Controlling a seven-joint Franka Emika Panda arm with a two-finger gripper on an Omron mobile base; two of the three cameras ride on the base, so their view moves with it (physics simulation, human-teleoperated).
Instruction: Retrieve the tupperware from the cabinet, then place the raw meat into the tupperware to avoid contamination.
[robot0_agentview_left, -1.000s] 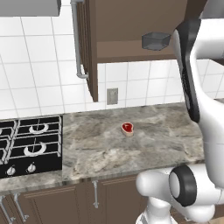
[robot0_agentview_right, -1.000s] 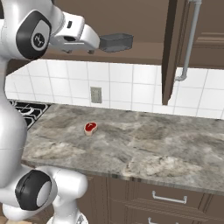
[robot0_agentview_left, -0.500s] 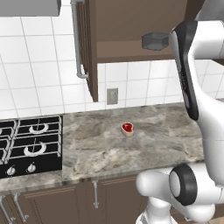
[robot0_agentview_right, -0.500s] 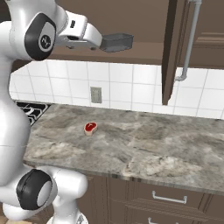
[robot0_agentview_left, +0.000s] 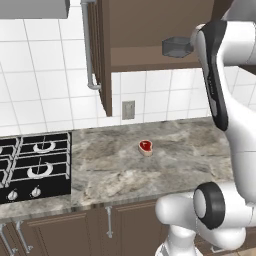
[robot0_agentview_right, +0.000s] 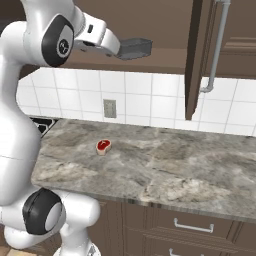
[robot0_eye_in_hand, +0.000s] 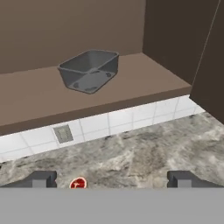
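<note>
— So how does the small dark grey, squarish shallow plastic tupperware (robot0_eye_in_hand: 90, 70) look?

— It sits upright on the bottom shelf (robot0_eye_in_hand: 39, 98) of the dark brown wooden wall cabinet (robot0_agentview_left: 150, 30), whose panelled door with its long vertical silver bar handle (robot0_agentview_left: 89, 45) hangs open. The container's walls are thin and slightly see-through, and its open top faces up. It stands near the shelf's front edge, with nothing in it that can be made out.

— And the tiny red steak piece with the pale tan fatty rim?

— The raw meat (robot0_agentview_left: 145, 147) lies alone on the mottled grey stone surface (robot0_agentview_left: 180, 160), well below the shelf and apart from the container. A grey wall outlet (robot0_agentview_left: 128, 109) sits on the white tiles behind it, and a black gas hob (robot0_agentview_left: 35, 165) is off to one side.

— What are the jaws doing?

— The white arm's two-finger gripper (robot0_eye_in_hand: 113, 179) is raised to shelf height, pointing at the container. Its jaws stand wide apart, about as far as they go; the two dark fingertips (robot0_eye_in_hand: 41, 178) are at opposite sides of the hand view's lower edge. They hold nothing and touch nothing; the tupperware is ahead of them, clear of both tips.
</note>
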